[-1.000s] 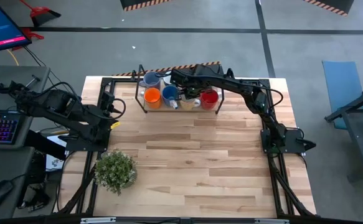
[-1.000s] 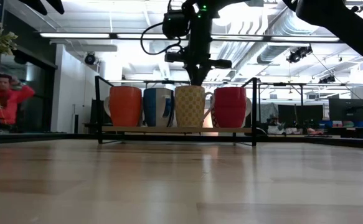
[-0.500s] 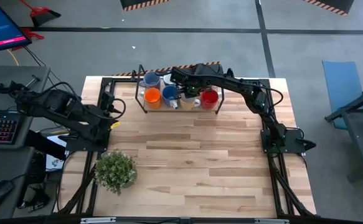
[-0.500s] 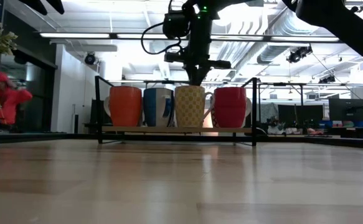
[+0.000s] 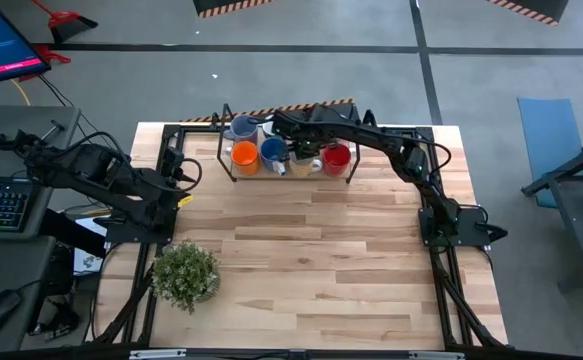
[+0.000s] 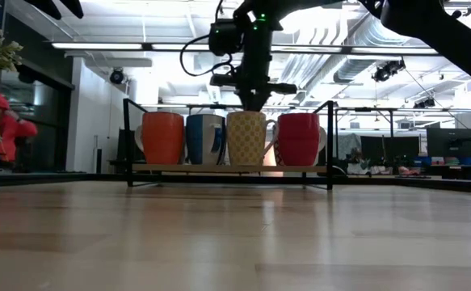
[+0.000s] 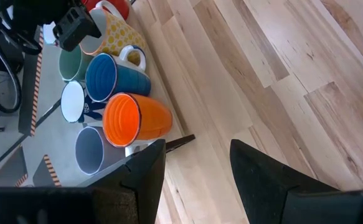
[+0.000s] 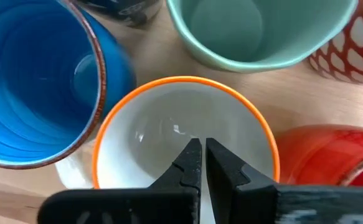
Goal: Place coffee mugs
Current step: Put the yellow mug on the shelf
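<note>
At about the same height as a second ago, the right gripper [image 8: 200, 163], fingers together, hovers over the cream yellow-patterned ceramic mug [image 6: 246, 138] now standing in the black wire rack [image 6: 330, 145] on the counter [image 5: 311, 260]; placement looks finished. Left gripper [image 7: 197, 163] waits, fingers apart.

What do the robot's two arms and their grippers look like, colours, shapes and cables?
Both arms are dark, nearly black, built from jointed tubular links with blocky housings. The right arm has a black cable looped beside its wrist and a small green light there. The right gripper ends in two slim, pointed black fingers. The left gripper has two broad, flat dark fingers with angled tips.
</note>
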Robot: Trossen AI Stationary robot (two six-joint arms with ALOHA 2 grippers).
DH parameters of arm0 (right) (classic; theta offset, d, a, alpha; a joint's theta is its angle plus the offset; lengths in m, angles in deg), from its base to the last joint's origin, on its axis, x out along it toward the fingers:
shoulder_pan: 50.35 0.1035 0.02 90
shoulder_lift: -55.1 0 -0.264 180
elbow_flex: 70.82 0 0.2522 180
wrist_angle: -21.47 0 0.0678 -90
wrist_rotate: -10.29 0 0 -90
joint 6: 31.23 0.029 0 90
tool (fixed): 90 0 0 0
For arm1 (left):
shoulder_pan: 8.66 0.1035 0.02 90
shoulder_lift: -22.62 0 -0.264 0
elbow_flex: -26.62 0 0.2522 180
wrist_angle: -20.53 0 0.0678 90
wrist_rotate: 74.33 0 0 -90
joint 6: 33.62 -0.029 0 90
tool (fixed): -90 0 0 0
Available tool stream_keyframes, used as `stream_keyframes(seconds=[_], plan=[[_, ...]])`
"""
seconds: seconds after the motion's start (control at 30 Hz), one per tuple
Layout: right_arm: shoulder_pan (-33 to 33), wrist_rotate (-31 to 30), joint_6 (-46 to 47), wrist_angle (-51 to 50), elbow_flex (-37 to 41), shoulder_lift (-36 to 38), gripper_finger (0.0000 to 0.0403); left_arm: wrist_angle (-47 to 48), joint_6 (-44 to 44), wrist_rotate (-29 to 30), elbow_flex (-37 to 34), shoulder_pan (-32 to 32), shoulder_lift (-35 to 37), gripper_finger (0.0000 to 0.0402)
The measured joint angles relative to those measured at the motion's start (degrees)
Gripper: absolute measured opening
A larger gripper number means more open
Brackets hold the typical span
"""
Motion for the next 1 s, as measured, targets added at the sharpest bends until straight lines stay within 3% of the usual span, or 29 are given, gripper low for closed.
stream_keyframes(seconds=[1.0], plan=[[-0.4,-4.3,0.0,-3.1,0.0,-0.4,0.0002,0.0,0.0,0.0,0.0,0.0,0.0,0.0168]])
